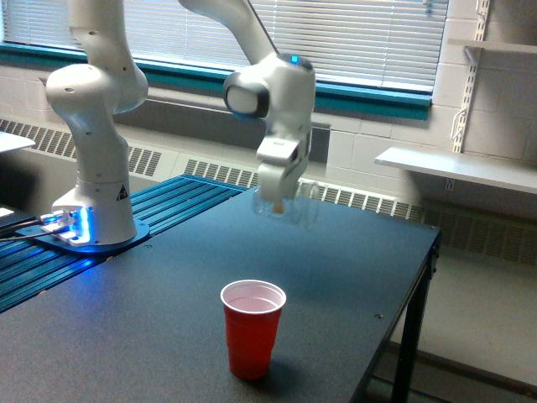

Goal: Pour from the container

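Observation:
The container (295, 207), a clear see-through plastic cup, hangs in the air over the far part of the black table (151, 311), tipped on its side and blurred. My gripper (279, 201) is shut on it, just under the white wrist. A red party cup (252, 328) with a pale inside stands upright near the table's front, well below the container and nearer the camera. What is inside the clear cup cannot be made out.
The arm's white base (92, 210) stands on a blue ribbed plate (50, 260) at the exterior view's left. The table's edge (419, 277) drops off at the exterior view's right. A wall shelf (457, 168) and radiator lie behind.

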You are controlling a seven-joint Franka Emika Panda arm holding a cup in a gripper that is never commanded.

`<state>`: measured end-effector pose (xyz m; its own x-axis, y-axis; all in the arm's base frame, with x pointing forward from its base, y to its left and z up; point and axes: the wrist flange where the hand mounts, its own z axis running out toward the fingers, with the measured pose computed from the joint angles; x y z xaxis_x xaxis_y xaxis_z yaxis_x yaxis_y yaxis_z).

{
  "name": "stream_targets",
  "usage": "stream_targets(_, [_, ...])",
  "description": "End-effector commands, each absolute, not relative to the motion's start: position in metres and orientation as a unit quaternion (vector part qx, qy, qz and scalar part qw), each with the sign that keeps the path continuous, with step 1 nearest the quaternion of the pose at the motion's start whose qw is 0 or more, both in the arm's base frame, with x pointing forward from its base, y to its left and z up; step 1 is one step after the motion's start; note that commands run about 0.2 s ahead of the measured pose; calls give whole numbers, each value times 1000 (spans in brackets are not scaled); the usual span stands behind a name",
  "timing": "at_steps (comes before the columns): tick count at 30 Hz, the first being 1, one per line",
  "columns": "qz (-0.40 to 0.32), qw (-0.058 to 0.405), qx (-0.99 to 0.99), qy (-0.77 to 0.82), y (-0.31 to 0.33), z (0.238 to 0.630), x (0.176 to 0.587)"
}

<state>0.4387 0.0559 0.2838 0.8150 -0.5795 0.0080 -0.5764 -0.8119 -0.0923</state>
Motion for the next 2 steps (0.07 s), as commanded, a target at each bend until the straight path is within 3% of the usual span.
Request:
stream_targets(1, [-128,55,-938,316,48,360,460])
stream_targets(2, [-133,49,-940,310,48,363,459])
